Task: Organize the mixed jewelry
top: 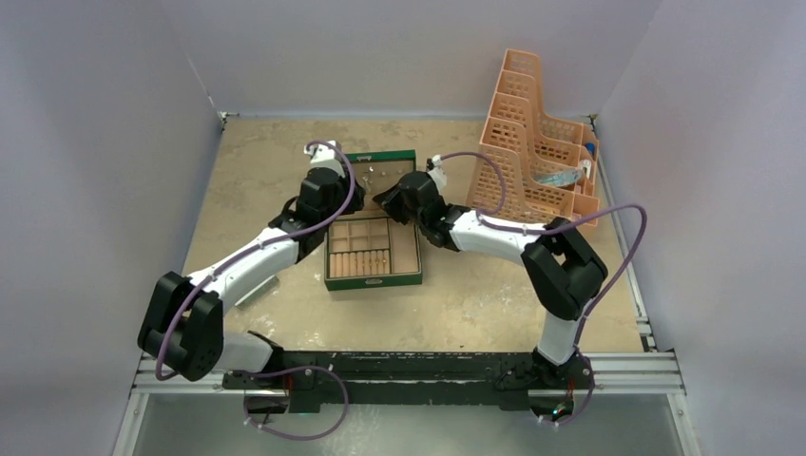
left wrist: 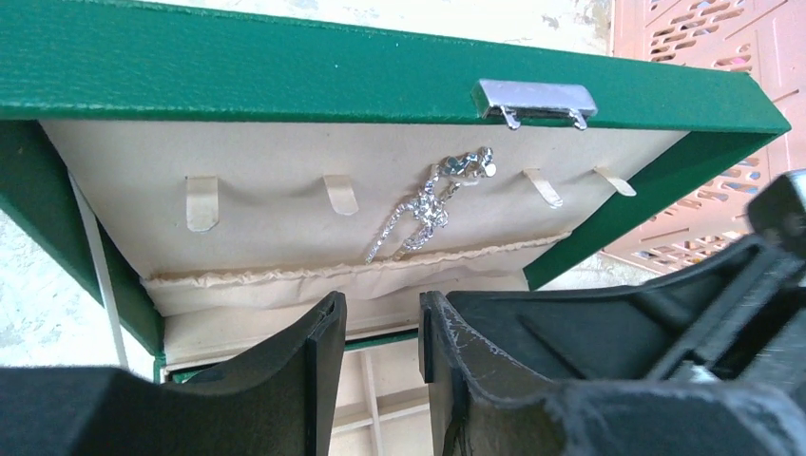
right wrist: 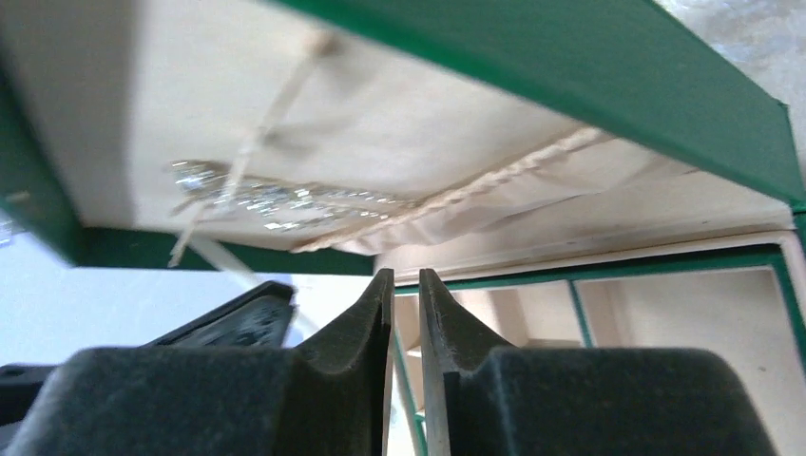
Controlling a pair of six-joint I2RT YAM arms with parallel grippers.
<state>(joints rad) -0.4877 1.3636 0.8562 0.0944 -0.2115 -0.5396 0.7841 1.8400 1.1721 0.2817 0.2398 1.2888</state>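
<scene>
The green box [top: 410, 277] lies open, its lid [top: 403, 156] laid back behind the tray. A small silvery chain [left wrist: 432, 199] lies on the lid's beige lining, near a strap; it also shows in the right wrist view [right wrist: 276, 199]. A row of small gold-orange pieces [top: 359, 258] sits in the tray's lower left section. My left gripper [left wrist: 383, 304] is open and empty, over the tray's back edge, pointing at the lid [left wrist: 285, 66]. My right gripper [right wrist: 407, 275] is almost closed, only a thin slit, nothing in it, just right of the left one.
An orange plastic tiered rack [top: 537, 142] stands at the back right, close to the box's right side, and shows in the left wrist view [left wrist: 722, 47]. Both wrists crowd over the box hinge. White walls enclose the table.
</scene>
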